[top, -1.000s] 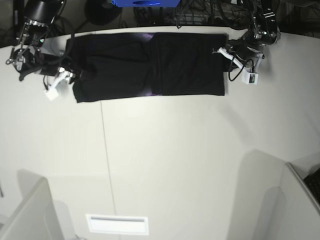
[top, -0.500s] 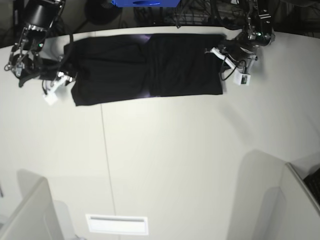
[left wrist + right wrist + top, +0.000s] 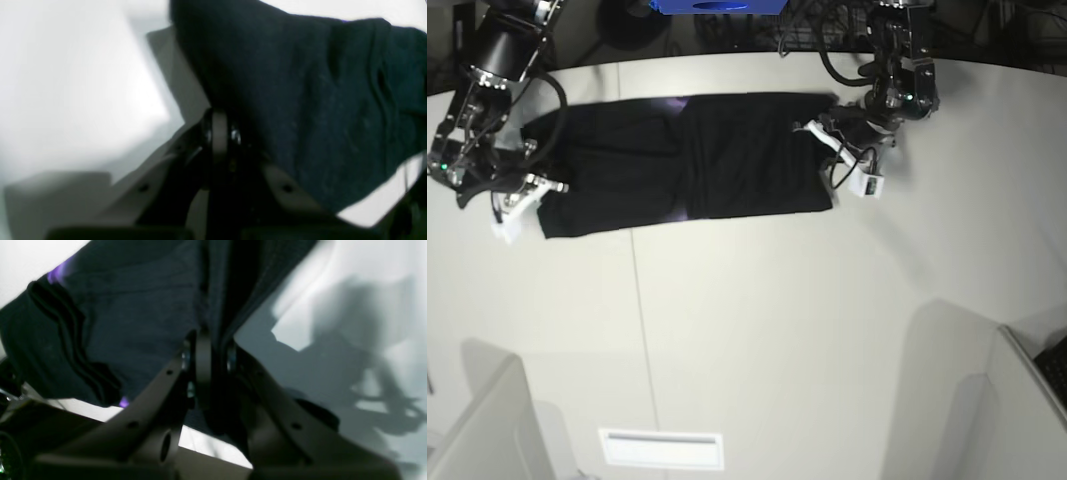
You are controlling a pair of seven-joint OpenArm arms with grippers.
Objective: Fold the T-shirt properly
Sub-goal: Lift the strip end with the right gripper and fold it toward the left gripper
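T-shirt (image 3: 317,100) filled the upper right of your left wrist view, its dark cloth running down into the left gripper (image 3: 222,140); the jaws were pressed together on an edge of the fabric, with bare table (image 3: 66,83) off to the left.

Your right wrist view showed the same on the other side; the right gripper (image 3: 206,353) had its jaws nearly closed, pinching a fold of the cloth that rose straight up from it and spread to the left.

From the base view, the shirt lay as a long band across the far part of the table, its long axis running side to side; you had one arm at each short end, so neither was nearer than the other. In my judgement, the next fold turned on that axis: each end lay inward from its gripper, towards the middle.
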